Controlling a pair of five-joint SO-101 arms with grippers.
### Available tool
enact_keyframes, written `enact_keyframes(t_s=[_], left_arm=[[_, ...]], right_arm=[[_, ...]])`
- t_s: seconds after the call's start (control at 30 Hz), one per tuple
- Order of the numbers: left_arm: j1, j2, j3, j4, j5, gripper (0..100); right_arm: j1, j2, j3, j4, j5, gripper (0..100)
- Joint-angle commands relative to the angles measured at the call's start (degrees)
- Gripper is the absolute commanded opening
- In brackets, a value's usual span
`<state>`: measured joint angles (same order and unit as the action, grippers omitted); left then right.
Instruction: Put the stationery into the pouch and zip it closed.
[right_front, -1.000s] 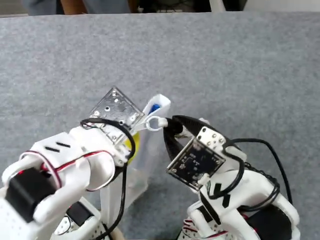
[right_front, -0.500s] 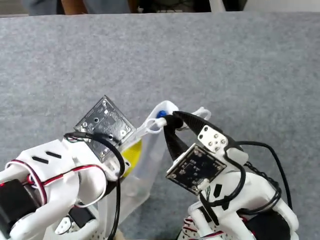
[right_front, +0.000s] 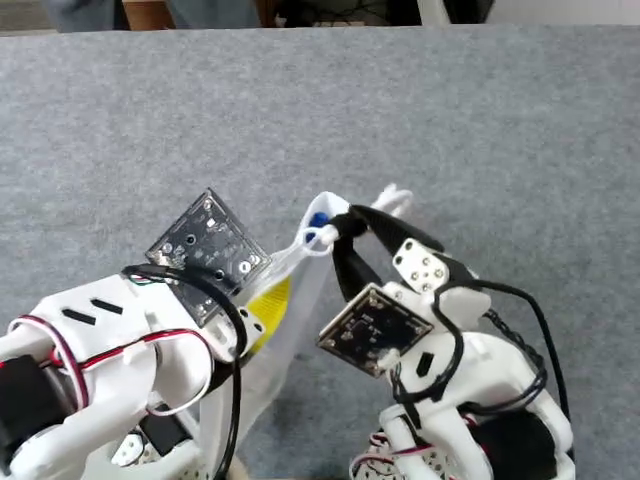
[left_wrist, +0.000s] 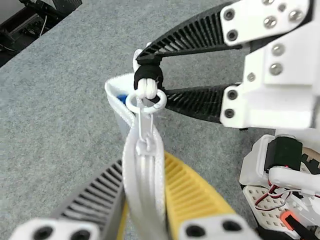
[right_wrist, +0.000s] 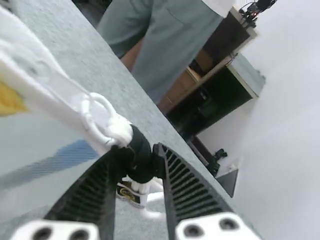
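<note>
High view: pouch (right_front: 285, 345) at near edge of table (right_front: 500, 120), between both arms. Left pincer (left_wrist: 145, 165) clamped on pouch's zipper edge (yellow finger one side, grey other). Right pincer (right_front: 345, 225) nipped tight on black pull tab (left_wrist: 148, 75) tied to zipper ring (left_wrist: 128, 103) at pouch's far end.

translucent white pouch (right_front: 285, 345), its far end lifted off the grey desk (right_front: 450, 120), a blue item (right_front: 318, 220) showing inside; its zipper pull ring (left_wrist: 145, 102) ties to a black-wrapped cord (left_wrist: 148, 77).
</note>
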<state>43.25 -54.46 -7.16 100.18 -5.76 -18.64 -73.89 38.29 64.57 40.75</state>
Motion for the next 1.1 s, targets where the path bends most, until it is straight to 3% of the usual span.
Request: enact_keyframes(t_s=[0.0, 0.27, 0.87, 1.07], left_arm=[[1.01, -1.32, -8.48, 0.70, 0.53, 3], [3.12, -1.32, -11.65, 0.70, 2.20, 3], [2.51, -0.70, -13.23, 0.70, 2.11, 3], [2.42, -0.70, -4.18, -1.23, 1.58, 3]], right_arm=[[7.12, 1.19, 6.20, -3.87, 0.62, 1.2], [10.29, 1.19, 15.16, -13.71, 0.62, 1.2], [10.29, 0.84, 15.52, -14.24, 2.20, 1.2], [10.20, 0.84, 10.77, -14.24, 1.93, 1.2]])
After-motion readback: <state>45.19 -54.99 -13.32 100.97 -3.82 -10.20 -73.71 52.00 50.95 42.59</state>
